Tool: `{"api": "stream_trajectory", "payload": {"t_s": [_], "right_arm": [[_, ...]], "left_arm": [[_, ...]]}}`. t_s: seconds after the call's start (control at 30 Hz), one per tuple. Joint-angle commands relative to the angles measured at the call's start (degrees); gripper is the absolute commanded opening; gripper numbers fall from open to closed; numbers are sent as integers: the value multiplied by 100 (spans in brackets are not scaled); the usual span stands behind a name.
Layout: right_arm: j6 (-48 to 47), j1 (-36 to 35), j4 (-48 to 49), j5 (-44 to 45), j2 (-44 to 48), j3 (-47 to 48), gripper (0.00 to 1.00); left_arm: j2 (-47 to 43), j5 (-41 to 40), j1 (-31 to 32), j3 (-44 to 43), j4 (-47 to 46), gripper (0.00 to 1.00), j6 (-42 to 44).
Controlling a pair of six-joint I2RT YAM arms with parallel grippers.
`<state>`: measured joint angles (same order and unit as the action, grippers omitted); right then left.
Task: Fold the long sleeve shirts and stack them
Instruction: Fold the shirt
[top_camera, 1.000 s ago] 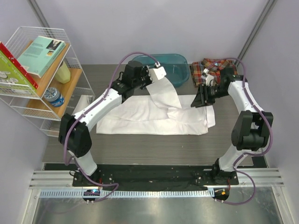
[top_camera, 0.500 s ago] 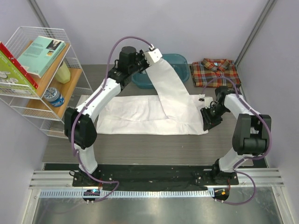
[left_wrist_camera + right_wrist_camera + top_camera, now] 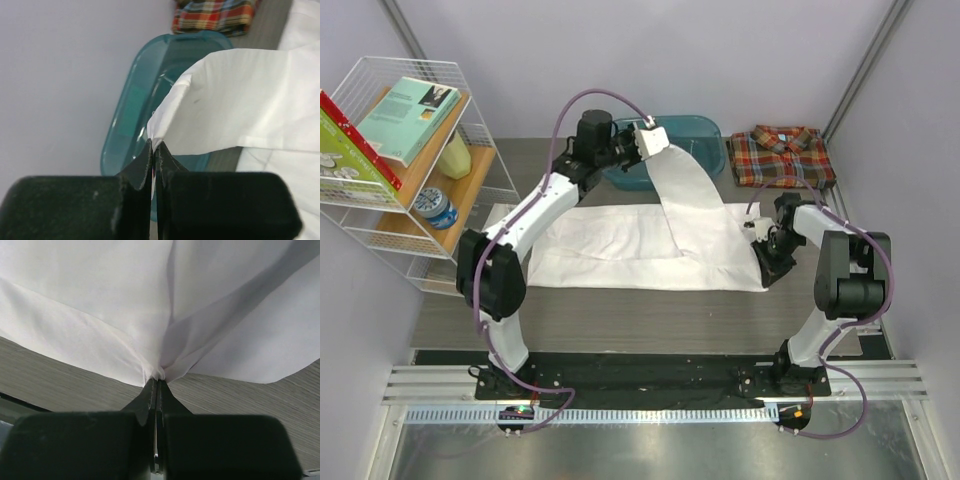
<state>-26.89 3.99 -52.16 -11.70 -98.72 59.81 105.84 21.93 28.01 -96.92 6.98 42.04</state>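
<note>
White long-sleeved cloth shirt (image 3: 620,245) lies spread on the grey table (image 3: 620,305), just short of the folded red, orange and navy plaid shirt (image 3: 782,157) at the far right. The left gripper (image 3: 653,137), clamped on a cuff, holds one sleeve up over the teal plastic tub (image 3: 705,128), and the right gripper (image 3: 763,252) is clamped on the white shirt's right edge. I judge a pull could slip the sleeve free: only the left wrist view shows how thin a corner those jaws hold, and only the right wrist view shows the other's small pinched gather.
</note>
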Motion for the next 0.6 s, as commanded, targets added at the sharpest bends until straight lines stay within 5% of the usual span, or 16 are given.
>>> {"api": "stream_trajectory", "payload": {"t_s": [0.0,0.2,0.4,0.57], "right_arm": [[-62,49,5,134,1,-66,1],[-26,49,-40,28,19,-66,1],[-53,49,-40,45,-33,-66,1],[-26,49,-127,2,-51,31,1]], "left_arm": [[-757,1416,-260,270,432,0,520],[-1416,2420,-752,1228,2507,0,2578],[-1593,2396,-1350,1764,4643,0,5303],[-1804,2123,-1614,2564,4382,0,6069]]}}
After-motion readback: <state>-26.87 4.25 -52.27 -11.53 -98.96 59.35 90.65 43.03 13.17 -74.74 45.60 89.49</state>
